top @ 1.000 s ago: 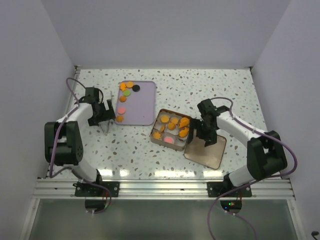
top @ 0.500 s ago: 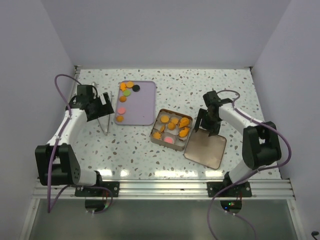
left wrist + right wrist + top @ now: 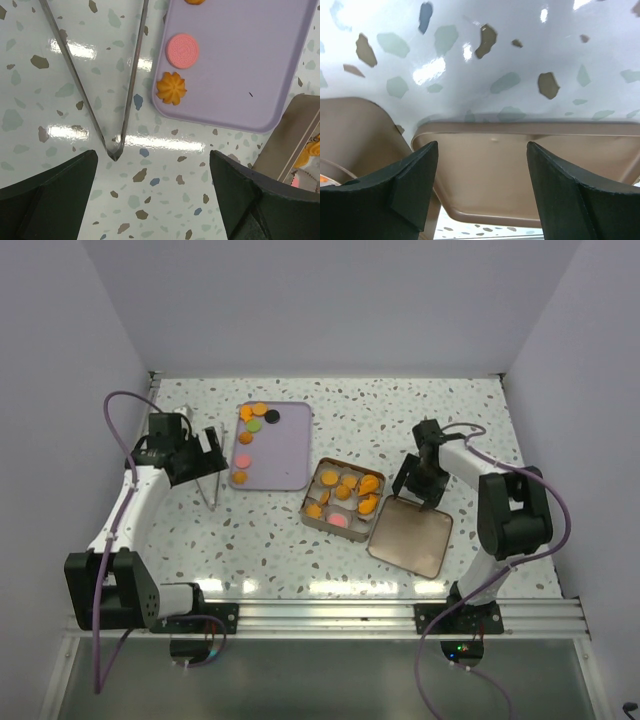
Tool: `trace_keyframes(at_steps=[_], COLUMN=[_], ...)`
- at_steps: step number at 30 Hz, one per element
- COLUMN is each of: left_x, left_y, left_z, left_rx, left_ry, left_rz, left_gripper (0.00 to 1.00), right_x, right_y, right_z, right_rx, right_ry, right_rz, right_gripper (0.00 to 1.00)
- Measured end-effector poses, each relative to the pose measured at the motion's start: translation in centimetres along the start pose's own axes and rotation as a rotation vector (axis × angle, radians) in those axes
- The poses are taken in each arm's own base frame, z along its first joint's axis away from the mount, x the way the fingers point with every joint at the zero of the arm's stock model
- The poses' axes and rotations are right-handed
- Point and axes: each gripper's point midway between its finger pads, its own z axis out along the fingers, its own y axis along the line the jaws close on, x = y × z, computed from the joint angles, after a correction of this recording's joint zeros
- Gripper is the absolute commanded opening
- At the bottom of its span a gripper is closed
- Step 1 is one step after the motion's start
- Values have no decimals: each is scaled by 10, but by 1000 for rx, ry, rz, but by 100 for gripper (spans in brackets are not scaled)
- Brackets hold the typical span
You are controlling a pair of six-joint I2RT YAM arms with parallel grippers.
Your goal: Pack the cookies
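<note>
From above, the left jaws are only a dark lump at the wrist and their gap cannot be read. The wrist view shows two black fingers (image 3: 47, 192) standing wide apart in the bottom corners, nothing between them, over the speckled desk (image 3: 290, 560). Only the fingers' ends show. Below them lie metal tongs (image 3: 131, 95), joined end nearest the camera and both arms cut off by the top edge. The lilac tray (image 3: 240, 65) runs out of the picture at top and right. On it show a pink round cookie (image 3: 182, 50), an orange star cookie (image 3: 171, 88) and a sliver of another orange one. A corner of the tin (image 3: 280, 150) pokes in at the right edge.

The cookies sit in two places. A handful lie loose along the tray's left side, among them a green one (image 3: 254, 425) and a black one (image 3: 272, 416). The rest fill the open tin at mid-desk, mostly orange with one pink, with the paper cups showing around them.

The right jaws stand fairly wide and empty, their fingers (image 3: 407, 192) spaced along the far rim of the tin lid (image 3: 520, 165). The lid lies upturned just beside the tin. Whether the fingertips touch it cannot be told.

A second ago the right jaws hung over the tin's right edge; now they are farther away and a little to the right, at the lid's far rim. The left arm was bent then and is now raised higher, its wrist farther left. Tongs, tray, tin and lid lie where they lay.
</note>
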Motion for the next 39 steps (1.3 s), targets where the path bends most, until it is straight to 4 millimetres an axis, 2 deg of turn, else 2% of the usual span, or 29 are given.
trace_keyframes(at_steps=[7, 12, 19, 28, 39], left_x=[10, 19, 19, 21, 30], left_y=[2, 3, 2, 0, 1], left_z=[-3, 0, -1, 2, 5], left_rx=[5, 10, 19, 31, 44], left_ry=[13, 37, 39, 52, 75], left_rz=[13, 23, 27, 33, 45], left_gripper=[100, 100, 100, 100, 100], right_x=[-17, -15, -16, -21, -24], right_y=[-10, -11, -10, -9, -14], right_z=[3, 6, 7, 5, 7], right_rx=[-8, -8, -35, -57, -38], right_ry=[-26, -21, -22, -55, -69], right_rz=[104, 136, 176, 226, 315], right_gripper=[75, 75, 74, 79, 80])
